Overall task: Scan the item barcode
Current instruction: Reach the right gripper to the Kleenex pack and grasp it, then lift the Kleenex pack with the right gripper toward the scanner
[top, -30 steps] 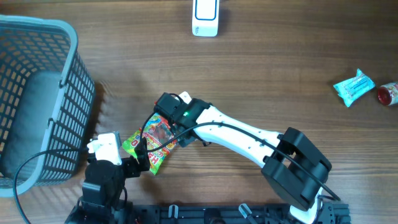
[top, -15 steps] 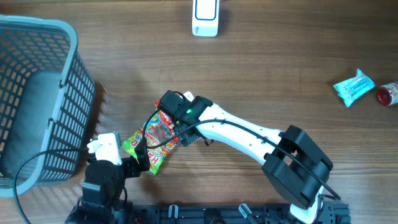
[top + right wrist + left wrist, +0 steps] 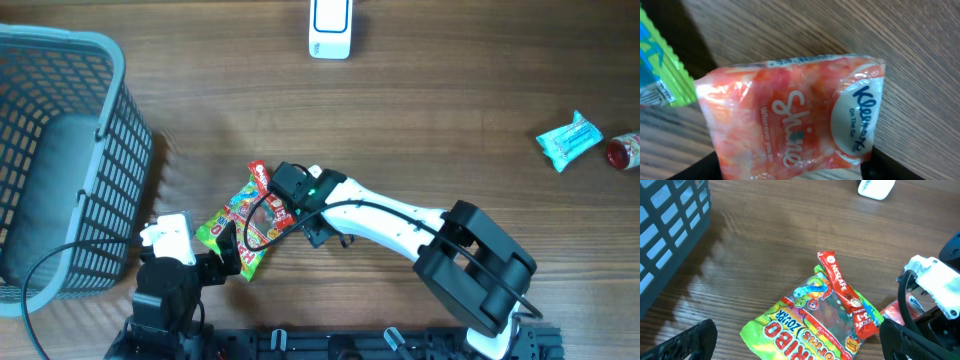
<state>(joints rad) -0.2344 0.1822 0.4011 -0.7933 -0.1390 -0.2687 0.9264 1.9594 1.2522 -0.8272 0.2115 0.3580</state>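
Observation:
A pink Kleenex tissue pack (image 3: 790,115) lies on the wooden table and fills the right wrist view. My right gripper (image 3: 790,170) straddles it, and both dark fingers touch its lower corners. From overhead the right gripper (image 3: 290,198) hides the pack. A green Haribo bag (image 3: 232,228) with a red Nescafe stick (image 3: 845,292) on top lies just left of it. My left gripper (image 3: 795,345) stands wide open over the bag's near end, and its fingers (image 3: 690,340) hold nothing. The white scanner (image 3: 330,28) sits at the table's far edge.
A blue-grey mesh basket (image 3: 110,120) stands at the left. A teal snack packet (image 3: 568,140) and a small red can (image 3: 625,150) lie at the far right. Bare wood stretches between the scanner and the arms.
My right gripper has slid right and nearer, off the Haribo bag, which uncovers the Nescafe stick. Its jaws have narrowed. The left arm has not moved.

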